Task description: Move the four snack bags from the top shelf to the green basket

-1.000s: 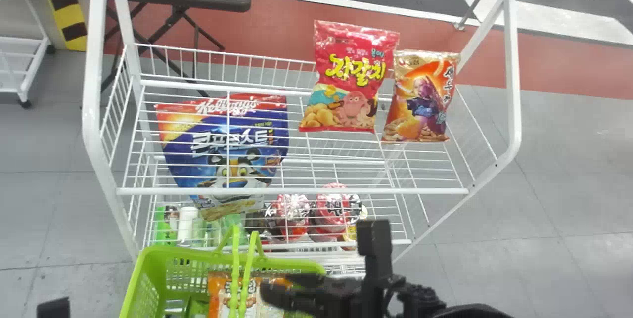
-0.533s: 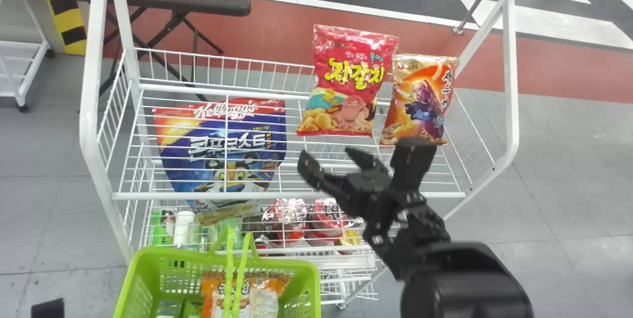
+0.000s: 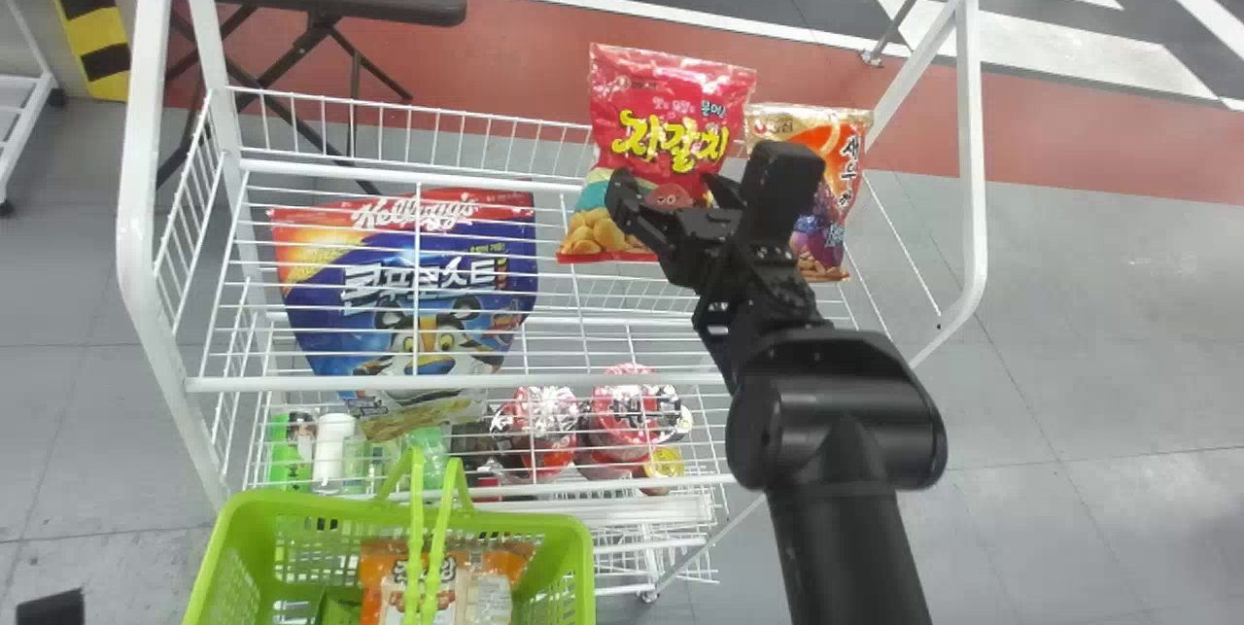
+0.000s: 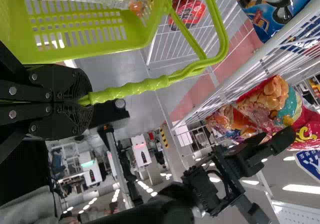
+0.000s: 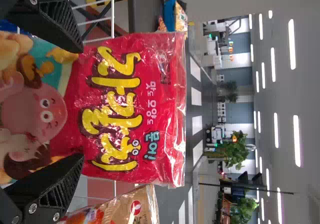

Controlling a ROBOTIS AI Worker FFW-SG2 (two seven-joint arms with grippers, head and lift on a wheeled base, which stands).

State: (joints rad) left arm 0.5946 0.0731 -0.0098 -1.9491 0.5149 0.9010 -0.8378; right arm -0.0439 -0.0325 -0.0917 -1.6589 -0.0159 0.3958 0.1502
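Two snack bags stand on the top shelf (image 3: 544, 379): the red bag (image 3: 671, 105), straight ahead of the right gripper's fingers (image 3: 671, 192), and the orange bag (image 3: 852, 154), just to their right. Those fingers are spread wide, one toward each side edge of the red bag, level with its lower half; whether they touch it, I cannot tell. The left gripper's fingers (image 4: 89, 101) are pinched together on the handle (image 4: 130, 89) of the green basket (image 3: 581, 557), which hangs beyond their tips and lies nearer the robot than the right fingers, to their left. In it are an orange-and-white pack (image 3: 381, 581) and a green pack (image 3: 335, 608), so the job looks about half done.

The step in hand seems to be picking the red bag. Next, the right fingers should settle astride it and close evenly, without nudging the orange bag beside them, then lift it clear of the rail and bring it back over the basket. The blue bag (image 3: 389, 290), below and left of the right fingers, appears to sit under the top shelf and should be left alone.
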